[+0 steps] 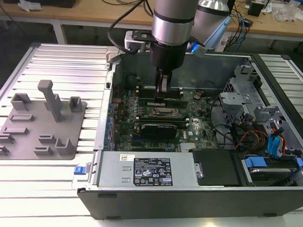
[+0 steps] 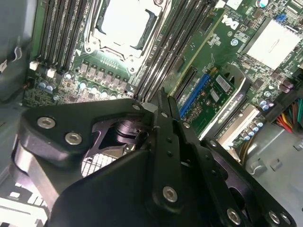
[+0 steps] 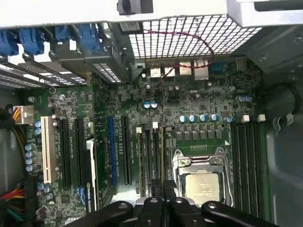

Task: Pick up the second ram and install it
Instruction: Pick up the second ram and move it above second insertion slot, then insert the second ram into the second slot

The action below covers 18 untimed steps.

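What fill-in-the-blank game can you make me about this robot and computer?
1. The pincer reaches down into the open ___.
2. The gray tray lies at the exterior view's ___ of the case.
3. The square chip between the long slots is ___.
Missing words: computer; left; silver.

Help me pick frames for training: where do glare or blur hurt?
Exterior view: the table blows out white in front; the case is shaded inside. Second wrist view: the processor glares; the gripper is a dark mass. First wrist view: backlight blooms through the grille.
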### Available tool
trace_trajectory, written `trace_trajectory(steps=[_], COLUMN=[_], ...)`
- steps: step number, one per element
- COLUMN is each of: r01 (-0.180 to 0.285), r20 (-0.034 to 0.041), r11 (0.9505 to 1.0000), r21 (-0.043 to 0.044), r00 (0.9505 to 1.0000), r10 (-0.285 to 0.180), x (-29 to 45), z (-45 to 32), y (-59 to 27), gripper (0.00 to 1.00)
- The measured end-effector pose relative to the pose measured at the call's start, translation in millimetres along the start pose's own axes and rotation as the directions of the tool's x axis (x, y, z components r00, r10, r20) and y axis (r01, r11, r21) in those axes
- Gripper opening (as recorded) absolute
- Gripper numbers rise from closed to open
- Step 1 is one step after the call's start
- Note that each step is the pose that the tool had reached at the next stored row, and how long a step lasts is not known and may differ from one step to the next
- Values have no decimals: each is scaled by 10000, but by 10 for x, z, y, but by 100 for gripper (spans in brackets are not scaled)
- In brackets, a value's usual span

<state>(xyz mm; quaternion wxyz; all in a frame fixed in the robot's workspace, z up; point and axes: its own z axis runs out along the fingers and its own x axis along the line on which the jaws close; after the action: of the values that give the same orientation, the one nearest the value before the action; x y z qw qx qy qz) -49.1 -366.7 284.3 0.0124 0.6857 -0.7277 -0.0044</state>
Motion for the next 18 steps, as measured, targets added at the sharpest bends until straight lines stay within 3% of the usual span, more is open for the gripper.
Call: trace_trajectory(steps=[10, 18], r01=[337, 343], r20=[-9, -8], r11=[9994, 9994], r21=[4, 5], r00=[9994, 9994], r10=[-337, -343], x=[-2, -4], z=[140, 146], y=[-3, -4], gripper=[9, 9])
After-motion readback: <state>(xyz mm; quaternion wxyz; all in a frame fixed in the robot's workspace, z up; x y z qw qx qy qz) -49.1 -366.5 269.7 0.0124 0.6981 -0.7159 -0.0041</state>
